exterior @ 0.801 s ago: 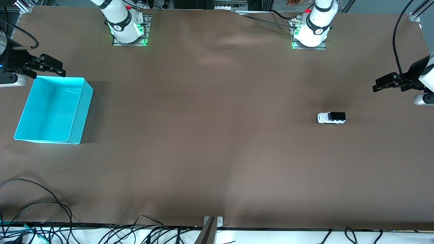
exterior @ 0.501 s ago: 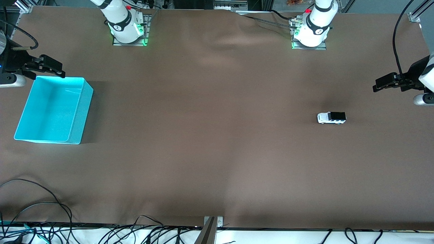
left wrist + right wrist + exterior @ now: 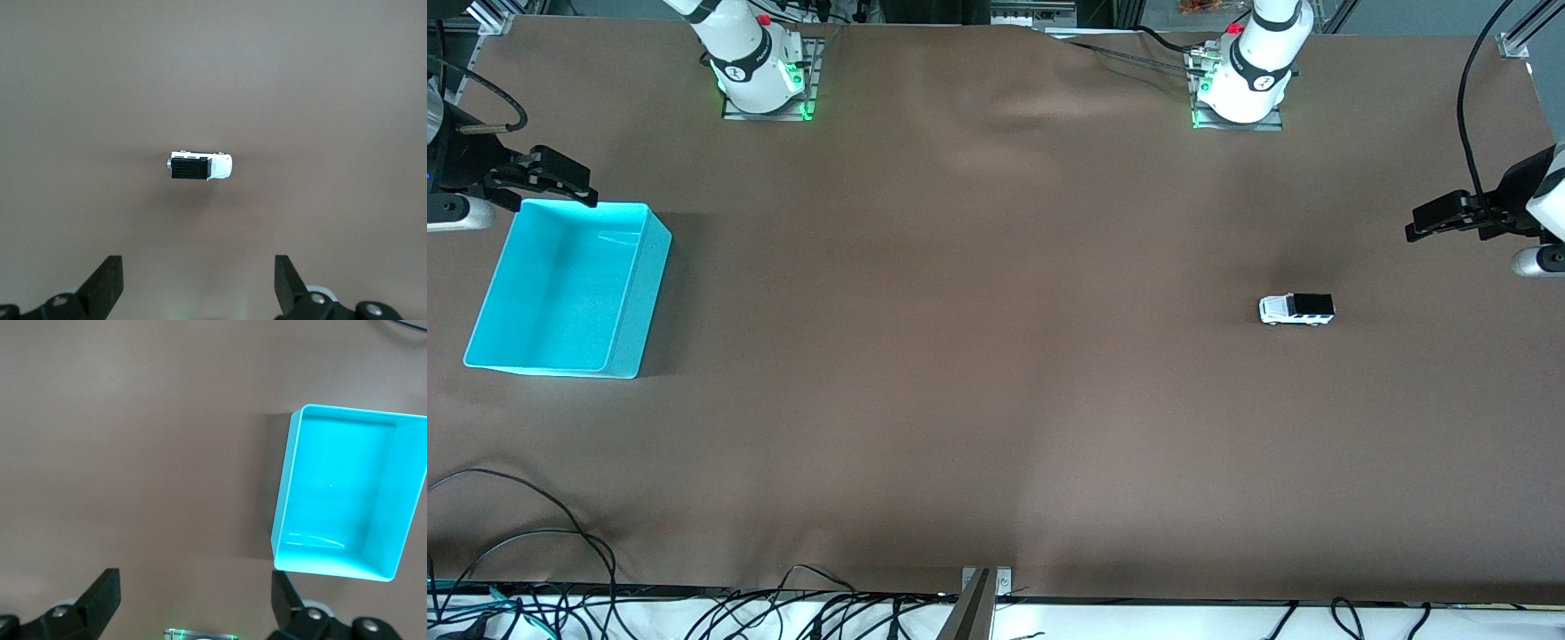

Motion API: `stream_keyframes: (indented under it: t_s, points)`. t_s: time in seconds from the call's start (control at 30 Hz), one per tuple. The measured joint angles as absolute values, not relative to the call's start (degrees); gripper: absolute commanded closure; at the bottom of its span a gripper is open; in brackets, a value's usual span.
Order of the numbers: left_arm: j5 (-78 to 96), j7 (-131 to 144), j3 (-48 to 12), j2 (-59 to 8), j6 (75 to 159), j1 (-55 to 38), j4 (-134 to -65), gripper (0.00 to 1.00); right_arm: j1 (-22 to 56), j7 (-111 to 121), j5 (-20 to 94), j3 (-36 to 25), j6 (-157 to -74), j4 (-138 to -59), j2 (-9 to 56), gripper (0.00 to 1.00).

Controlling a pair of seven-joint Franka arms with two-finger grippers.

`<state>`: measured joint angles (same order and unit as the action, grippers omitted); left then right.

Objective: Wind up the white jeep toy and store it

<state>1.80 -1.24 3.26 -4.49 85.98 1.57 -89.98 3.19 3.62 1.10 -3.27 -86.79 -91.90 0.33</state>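
Note:
The white jeep toy (image 3: 1296, 309) (image 3: 199, 166) stands on its wheels on the brown table toward the left arm's end, its black roof up. My left gripper (image 3: 1416, 226) (image 3: 198, 287) hangs open in the air at that end of the table, apart from the jeep, with nothing between its fingers. At the right arm's end my right gripper (image 3: 585, 184) (image 3: 195, 603) is open and empty too, high above the table and to one side of the cyan bin (image 3: 624, 293) (image 3: 285, 513). The bin is empty.
Brown cloth covers the table (image 3: 978, 356). The two arm bases (image 3: 760, 76) (image 3: 1240, 80) stand along its edge farthest from the front camera. Black cables (image 3: 525, 533) lie at the corner nearest the camera, at the right arm's end.
My right gripper has drifted slightly toward the table's end; nothing else has moved.

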Motion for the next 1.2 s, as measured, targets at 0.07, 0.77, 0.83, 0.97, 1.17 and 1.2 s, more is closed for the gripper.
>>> stream_keyframes:
  t_s: [0.07, 0.77, 0.83, 0.97, 1.17, 1.2]
  points:
    - [1.80, -1.22, 3.37, -4.51, 86.02, 1.73, -89.98, 0.00, 3.13, 3.62, 1.10, -3.29, -86.86, -91.90, 0.36, 0.00]
    - [1.80, 9.77, 3.52, -7.70, 86.15, 2.81, -89.84, 0.00, 2.91, 3.61, 1.09, -3.77, -89.72, -91.90, 2.38, 0.00]
    - [1.80, 13.43, 3.52, -8.17, 86.16, 2.81, -89.84, 0.00, 2.91, 3.61, 1.08, -3.77, -89.72, -91.90, 2.38, 0.00]
    - [1.79, 21.12, 3.52, -9.09, 86.25, 2.81, -89.83, 0.00, 2.91, 3.61, 0.96, -3.77, -89.72, -91.85, 2.38, 0.00]
    - [1.79, 33.85, 3.48, -10.48, 86.40, 2.78, -89.84, 0.00, 2.91, 3.61, 0.92, -3.77, -89.72, -91.79, 2.38, 0.00]
    - [1.79, 36.27, 3.47, -10.77, 86.56, 2.79, -89.85, 0.00, 2.91, 3.61, 0.92, -3.77, -89.72, -91.79, 2.38, 0.00]
